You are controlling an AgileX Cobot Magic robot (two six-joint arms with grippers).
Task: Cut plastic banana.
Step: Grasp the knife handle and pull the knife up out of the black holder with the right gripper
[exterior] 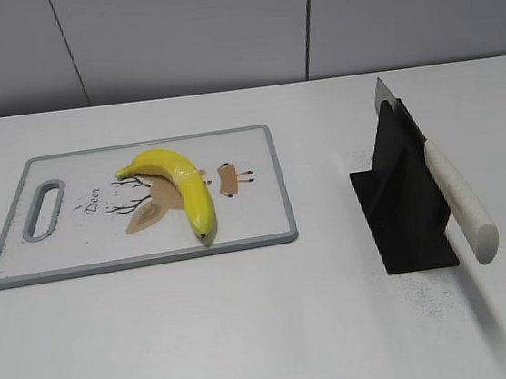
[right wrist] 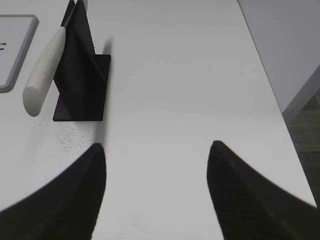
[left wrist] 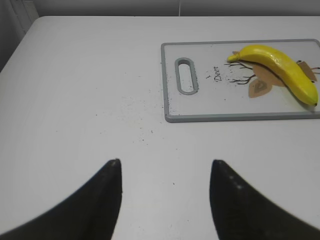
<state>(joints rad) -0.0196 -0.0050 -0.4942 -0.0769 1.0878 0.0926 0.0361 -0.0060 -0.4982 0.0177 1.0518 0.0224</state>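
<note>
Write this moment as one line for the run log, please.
stage: before start | banana: whole, on cutting board | knife: in black stand | left gripper: open, empty | right gripper: open, empty

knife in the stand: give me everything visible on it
The knife sits in a black stand on the white table, right of the cutting board. Its blade is slotted into the stand, with only a grey corner showing above the top edge. The off-white, speckled, rounded handle slopes out and down toward the camera, free in the air with a blunt end. Nothing but the stand touches it; neither gripper is near.
</note>
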